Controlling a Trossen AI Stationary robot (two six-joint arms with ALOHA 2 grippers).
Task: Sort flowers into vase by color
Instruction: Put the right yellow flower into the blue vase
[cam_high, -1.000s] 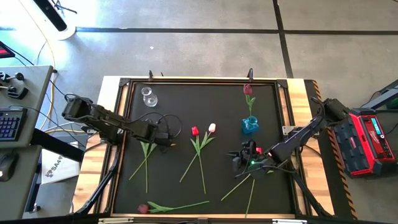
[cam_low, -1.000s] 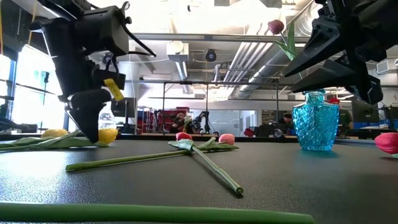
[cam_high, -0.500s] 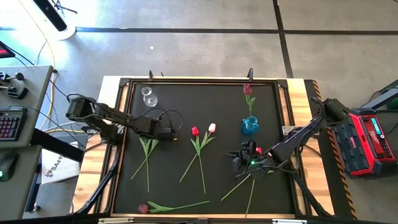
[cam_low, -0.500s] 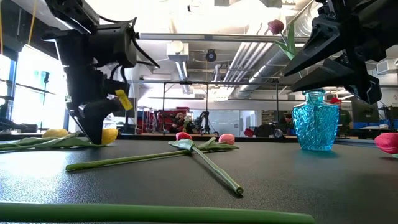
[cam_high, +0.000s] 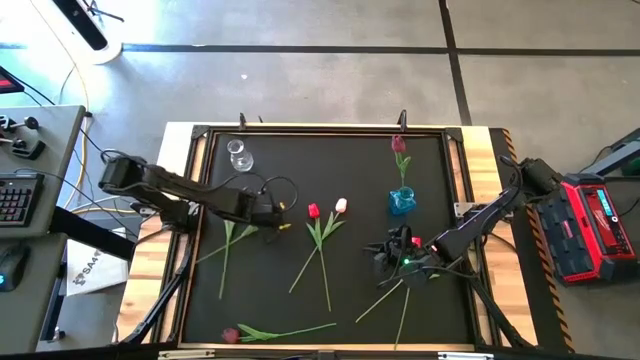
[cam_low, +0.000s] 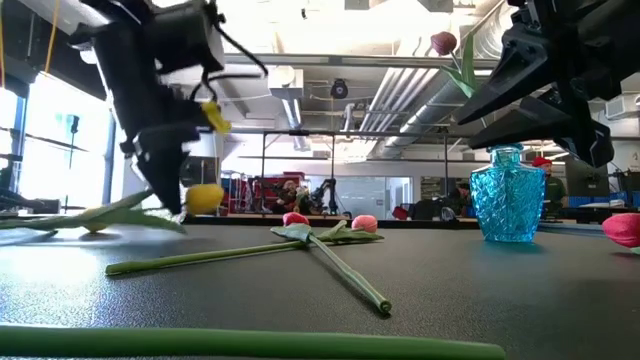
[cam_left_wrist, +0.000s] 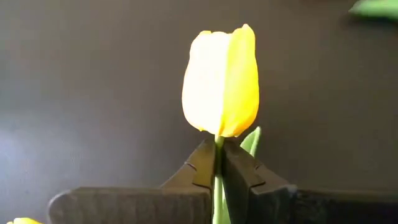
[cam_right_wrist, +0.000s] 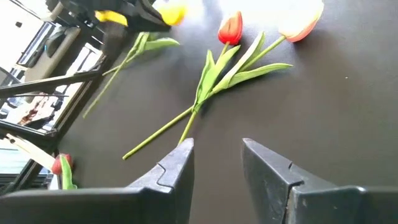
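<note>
Fingers of our left gripper (cam_left_wrist: 216, 163) are pinching the yellow tulip (cam_left_wrist: 221, 82) just under its head, at the table's (cam_high: 350, 160) nine o'clock side; light, floppy stem trailing. Our right gripper (cam_right_wrist: 216, 163) is hovering open at four o'clock.

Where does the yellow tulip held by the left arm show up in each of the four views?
High view: yellow tulip left of centre, at the left gripper.
Low view: upper left, lifted off the table.
Left wrist view: centre, stem between the jaws.
Right wrist view: top edge.
Shared landmark: red tulip.
</note>
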